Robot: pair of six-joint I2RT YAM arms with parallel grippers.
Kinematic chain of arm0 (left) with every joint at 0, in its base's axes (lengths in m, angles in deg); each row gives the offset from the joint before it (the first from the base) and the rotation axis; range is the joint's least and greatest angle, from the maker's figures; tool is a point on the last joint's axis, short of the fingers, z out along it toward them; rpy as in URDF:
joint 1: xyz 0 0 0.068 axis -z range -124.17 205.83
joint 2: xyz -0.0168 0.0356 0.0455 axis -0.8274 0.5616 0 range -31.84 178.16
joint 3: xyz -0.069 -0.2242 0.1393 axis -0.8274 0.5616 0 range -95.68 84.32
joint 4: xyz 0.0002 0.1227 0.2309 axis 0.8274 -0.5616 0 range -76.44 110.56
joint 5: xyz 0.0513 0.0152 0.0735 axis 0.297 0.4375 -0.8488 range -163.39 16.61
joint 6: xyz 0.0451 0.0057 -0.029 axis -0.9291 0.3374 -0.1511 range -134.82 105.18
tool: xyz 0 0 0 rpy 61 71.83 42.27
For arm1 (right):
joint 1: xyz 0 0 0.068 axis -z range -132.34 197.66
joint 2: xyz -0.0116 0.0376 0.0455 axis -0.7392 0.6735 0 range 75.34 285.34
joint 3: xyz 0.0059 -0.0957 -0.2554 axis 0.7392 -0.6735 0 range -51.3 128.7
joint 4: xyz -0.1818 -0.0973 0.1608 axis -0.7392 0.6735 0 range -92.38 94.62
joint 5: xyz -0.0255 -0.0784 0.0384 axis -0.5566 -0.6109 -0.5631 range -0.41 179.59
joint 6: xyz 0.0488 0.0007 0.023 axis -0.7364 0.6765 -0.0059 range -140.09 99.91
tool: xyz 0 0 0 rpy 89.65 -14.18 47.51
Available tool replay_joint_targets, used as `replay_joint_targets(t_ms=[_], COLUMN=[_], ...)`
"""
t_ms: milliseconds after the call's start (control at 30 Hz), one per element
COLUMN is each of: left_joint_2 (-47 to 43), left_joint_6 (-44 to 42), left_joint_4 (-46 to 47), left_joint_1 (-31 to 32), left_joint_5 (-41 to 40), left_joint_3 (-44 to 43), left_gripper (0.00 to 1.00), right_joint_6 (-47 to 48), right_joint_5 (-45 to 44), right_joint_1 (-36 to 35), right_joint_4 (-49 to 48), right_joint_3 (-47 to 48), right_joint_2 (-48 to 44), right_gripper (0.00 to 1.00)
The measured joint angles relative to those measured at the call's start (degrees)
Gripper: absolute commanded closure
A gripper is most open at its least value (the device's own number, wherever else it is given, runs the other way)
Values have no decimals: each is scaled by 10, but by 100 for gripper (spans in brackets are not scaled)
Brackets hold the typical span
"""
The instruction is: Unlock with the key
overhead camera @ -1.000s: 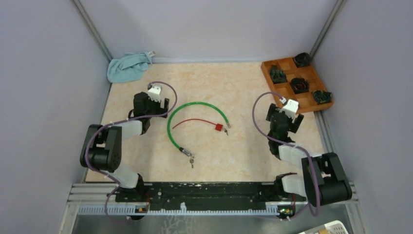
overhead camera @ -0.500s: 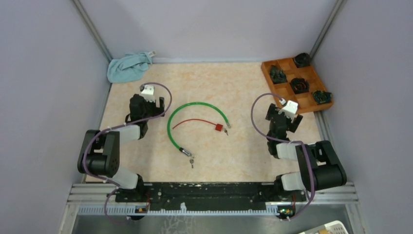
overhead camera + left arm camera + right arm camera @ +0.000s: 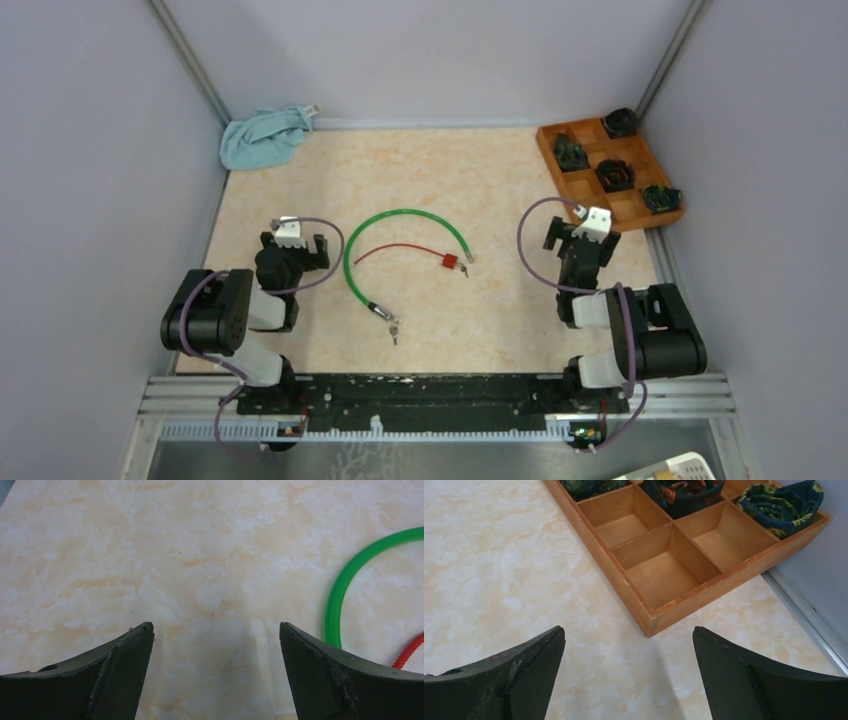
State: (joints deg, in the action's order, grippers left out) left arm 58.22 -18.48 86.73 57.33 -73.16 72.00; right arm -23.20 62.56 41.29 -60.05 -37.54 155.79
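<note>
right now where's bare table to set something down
Free: the back strip between blue cloth and wooden tray; the patch between green cable and right arm. Crowded: the middle, around the green cable, red lock and keys.

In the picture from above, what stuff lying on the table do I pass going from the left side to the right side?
blue cloth → green cable lock → wooden tray. The red cable lies inside the green loop, so it is left out.

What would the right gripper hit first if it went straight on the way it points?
Probably the wooden tray: its near corner lies straight ahead of the open right gripper, though depth is hard to judge.
</note>
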Motion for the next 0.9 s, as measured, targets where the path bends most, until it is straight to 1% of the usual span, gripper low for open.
replay_joint_targets(t_ms=[100, 267, 400, 900], left_joint_2=[4, 5, 5, 5], left_joint_6=[-2, -5, -6, -7], left_joint_4=[33, 38, 40, 40], left_joint_1=[0, 0, 0, 0], left_joint_5=[8, 15, 20, 22], left_joint_3=[13, -12, -12, -12], left_gripper=[1, 1, 1, 1], right_joint_6=[7, 11, 15, 16], right_joint_5=[52, 105, 122, 137], right_joint_1=[18, 25, 28, 28], right_joint_4=[-28, -38, -62, -75], right_joint_3=[-23, -28, -32, -32], right_joint_2=[12, 19, 19, 20], right_gripper=[1, 1, 1, 1])
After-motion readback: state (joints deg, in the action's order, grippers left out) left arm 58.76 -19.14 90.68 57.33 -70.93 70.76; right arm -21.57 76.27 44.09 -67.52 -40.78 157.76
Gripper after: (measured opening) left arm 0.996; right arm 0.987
